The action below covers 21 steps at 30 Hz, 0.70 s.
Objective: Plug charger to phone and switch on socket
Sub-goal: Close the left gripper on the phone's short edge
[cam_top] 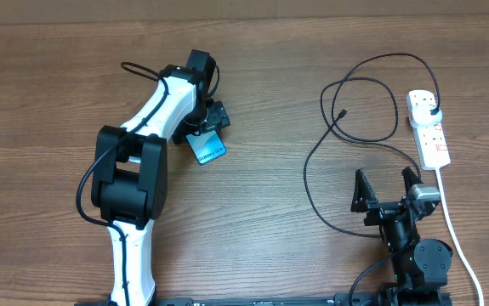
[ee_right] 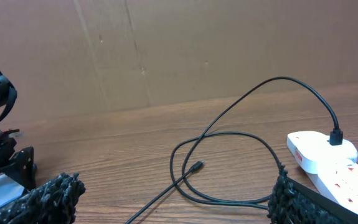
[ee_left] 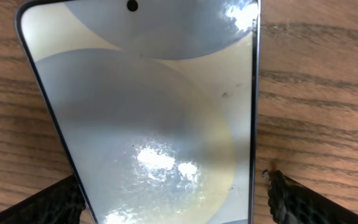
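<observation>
Phone [cam_top: 207, 148]: slim handset lying face up on the wooden table [cam_top: 57, 85], left of centre and set at a slant. The screen reads cyan-blue from overhead, and pale grey and cream with glare in the left wrist view [ee_left: 154, 124]. Left gripper [ee_left: 172, 208]: lowered over the phone with jaws spread, one finger on each long side. The right-hand fingertip [ee_left: 303, 199] stands clear of the phone's edge with bare wood showing between. The other sits so close to the opposite edge that contact cannot be told. The phone is not clamped. Left arm [cam_top: 155, 110]: white and black, reaching up the table from the near edge. Charger [cam_top: 306, 174]: thin black cable laid in loose overlapping loops on the right half of the table, well apart from the phone. Its connector tip [cam_top: 344, 112] lies free on the wood inside a loop, and its black plug [cam_top: 432, 108] is seated in the far end of the socket. Socket [cam_top: 429, 127]: white power strip with red markings, near the right edge of the table, with a thick white cord [cam_top: 457, 238] trailing toward the near edge. Right gripper [cam_top: 389, 183]: jaws wide apart and holding nothing, near the front of the table just beside the socket's near end, facing the cable loops. Cardboard wall [ee_right: 166, 50]: plain brown, standing behind the table.
</observation>
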Each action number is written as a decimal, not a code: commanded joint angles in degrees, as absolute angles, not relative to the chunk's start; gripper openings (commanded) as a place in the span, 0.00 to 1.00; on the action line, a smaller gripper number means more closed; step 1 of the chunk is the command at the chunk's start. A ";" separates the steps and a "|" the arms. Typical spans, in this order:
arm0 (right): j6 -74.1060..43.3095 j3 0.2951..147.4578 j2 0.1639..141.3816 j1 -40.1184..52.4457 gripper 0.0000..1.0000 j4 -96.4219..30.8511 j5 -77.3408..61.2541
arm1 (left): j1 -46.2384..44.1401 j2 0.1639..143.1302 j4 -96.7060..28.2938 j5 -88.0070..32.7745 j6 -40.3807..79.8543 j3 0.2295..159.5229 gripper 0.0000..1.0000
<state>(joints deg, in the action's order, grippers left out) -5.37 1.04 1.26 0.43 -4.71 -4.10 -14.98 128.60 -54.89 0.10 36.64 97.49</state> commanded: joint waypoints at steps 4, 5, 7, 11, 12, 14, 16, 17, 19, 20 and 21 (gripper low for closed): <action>-5.50 0.49 1.15 0.69 1.00 -4.56 -3.90 | -14.70 133.38 -54.43 -1.54 40.58 94.87 1.00; -5.50 0.49 1.15 0.69 1.00 -4.56 -3.90 | -14.70 133.40 -54.83 -1.48 41.50 94.87 1.00; -5.52 0.49 1.15 0.69 1.00 -4.56 -3.90 | -14.63 133.40 -55.61 -1.37 43.09 94.87 1.00; -5.50 0.49 1.15 0.69 1.00 -4.56 -3.90 | -14.59 133.38 -56.73 -1.10 46.61 94.87 1.00; -5.52 0.49 1.15 0.69 1.00 -4.56 -3.88 | -14.61 133.40 -56.73 -1.10 46.76 94.87 1.00; -5.52 0.49 1.15 0.69 1.00 -4.56 -3.88 | -14.61 133.40 -56.80 -1.13 46.74 94.87 1.00; -5.50 0.49 1.15 0.69 1.00 -4.56 -3.88 | -14.61 133.40 -56.97 -1.43 46.74 94.87 1.00; -5.50 0.49 1.15 0.69 1.00 -4.56 -3.88 | -14.61 133.40 -57.06 -1.58 46.76 94.87 1.00; -5.52 0.49 1.15 0.69 1.00 -4.56 -3.90 | -14.68 133.40 -56.99 -2.37 46.87 94.87 1.00; -5.50 0.49 1.15 0.69 1.00 -4.56 -3.90 | -14.68 133.40 -56.93 -2.92 47.48 94.87 1.00; -5.52 0.49 1.15 0.69 1.00 -4.56 -3.90 | -14.68 133.40 -56.95 -3.07 48.27 94.87 1.00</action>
